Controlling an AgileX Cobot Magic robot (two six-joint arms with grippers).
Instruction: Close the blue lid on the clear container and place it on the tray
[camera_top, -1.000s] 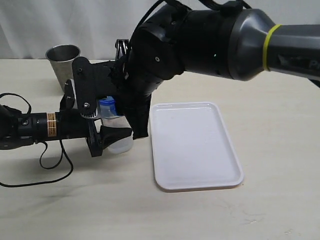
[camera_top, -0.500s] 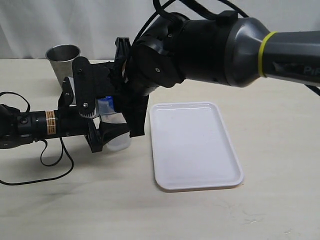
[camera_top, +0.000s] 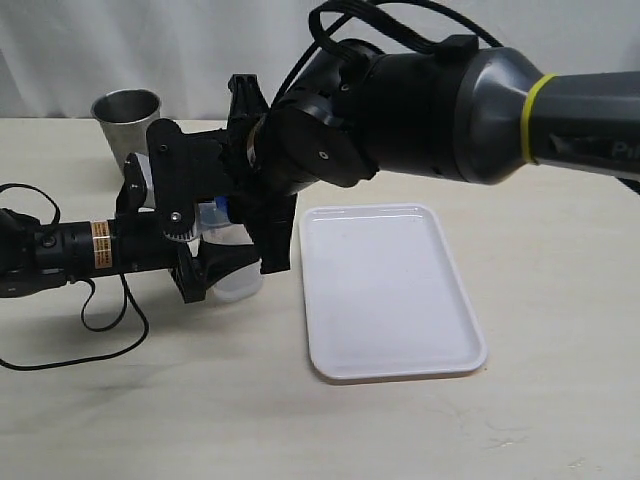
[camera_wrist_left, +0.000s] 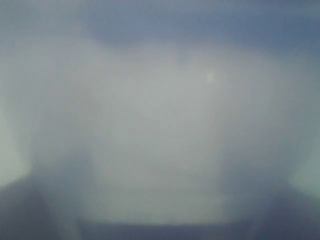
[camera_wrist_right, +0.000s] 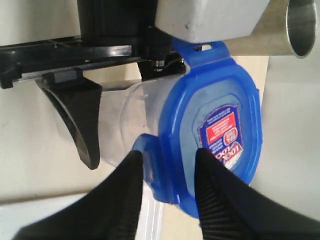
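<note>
Exterior view: the left gripper (camera_top: 225, 262) comes in low from the side and grasps the container (camera_top: 240, 288) around its body, holding it upright on the table (camera_top: 150, 400) just beside the tray (camera_top: 390, 360). The right gripper (camera_top: 224, 208) reaches across the middle and hangs right over the lid (camera_top: 211, 212), which sits on the container's mouth. The tray has nothing on it. A steel cup (camera_top: 127, 118) stands well behind, and I can't see to its bottom from here. I'd say we are in the closing step and the move to the tray has not begun.

Left wrist view: nothing but a pale grey blur, as if something sits right against the lens. I get nothing useful from it.

Right wrist view: this one looks down on the lid (camera_wrist_right: 215, 130), sticker up, covering the container (camera_wrist_right: 122, 117). At least two flaps look flared outward, so I judge it is not snapped down. My right fingers (camera_wrist_right: 117, 200) stand part-way apart over the rim and one flap. I cannot tell whether they pinch it or only hover. One left finger (camera_wrist_right: 75, 117) lies against the clear wall. What shows of the container's inside looks empty, and so does the cup (camera_wrist_right: 300, 22).

Next I'd need to press each flap down until it locks, while the left side keeps the body steady. Only then should the closed container be lifted over the rim onto the tray.
</note>
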